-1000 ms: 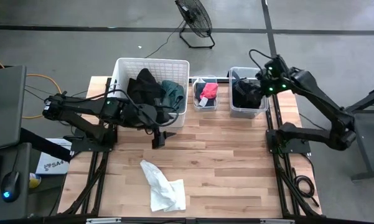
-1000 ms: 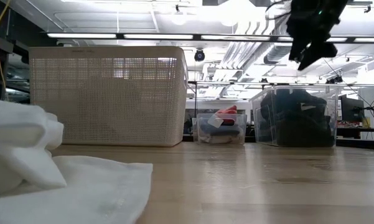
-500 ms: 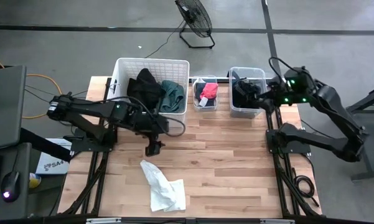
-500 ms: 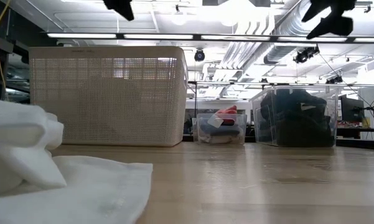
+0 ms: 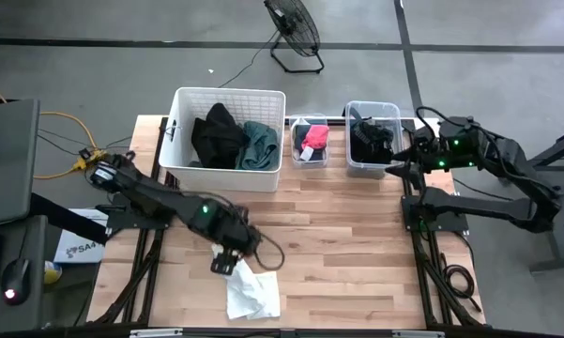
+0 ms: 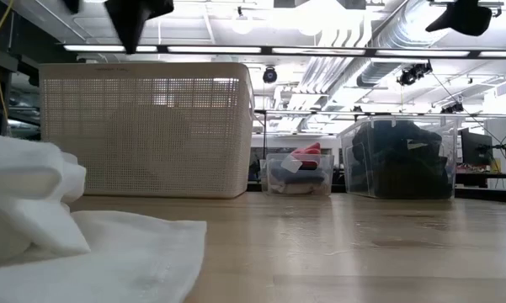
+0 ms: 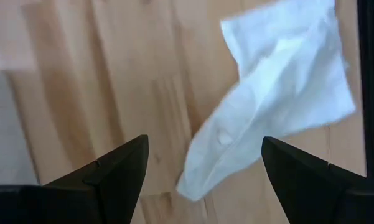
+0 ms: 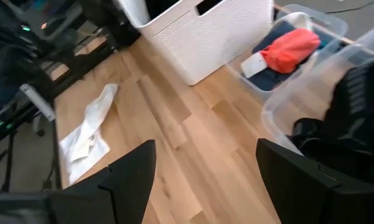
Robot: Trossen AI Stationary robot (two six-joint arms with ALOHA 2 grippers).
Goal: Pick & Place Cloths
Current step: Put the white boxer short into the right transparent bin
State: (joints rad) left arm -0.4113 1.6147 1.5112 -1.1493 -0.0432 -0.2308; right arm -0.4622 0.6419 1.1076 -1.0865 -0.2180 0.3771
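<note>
Left claw (image 5: 227,261) over the near-left part of the wooden table (image 5: 357,244), directly above the upper end of the white cloth (image 5: 249,284) — fingers spread wide, nothing between them. In the left wrist view, both dark fingertips (image 7: 112,171) apart with bare planks and the crumpled white cloth (image 7: 286,93) visible beyond the gap; no contact with the fabric. White cloth lying loose and rumpled on the table, a long strip angled toward the near edge, well apart from the containers. In the low view, same cloth (image 6: 59,227) bulking large at the near left.

Right claw (image 5: 415,155) at the far-right edge of the table, just beside the large clear tub (image 5: 373,139), fingers parted and empty. Right wrist view looking past its 2 open fingers (image 8: 127,171) across the table toward the basket and both tubs.

White slatted basket (image 5: 227,141) at the far left of the table, holding a black cloth (image 5: 218,134) piled beside a teal-green cloth (image 5: 259,144). Small clear tub (image 5: 309,141) just right of the basket, with a red-pink cloth (image 5: 315,137) on top of darker pieces. Large clear tub filled with another black cloth (image 5: 371,141).

In the room beyond — a floor fan (image 5: 294,28) standing on the grey floor behind the table.
</note>
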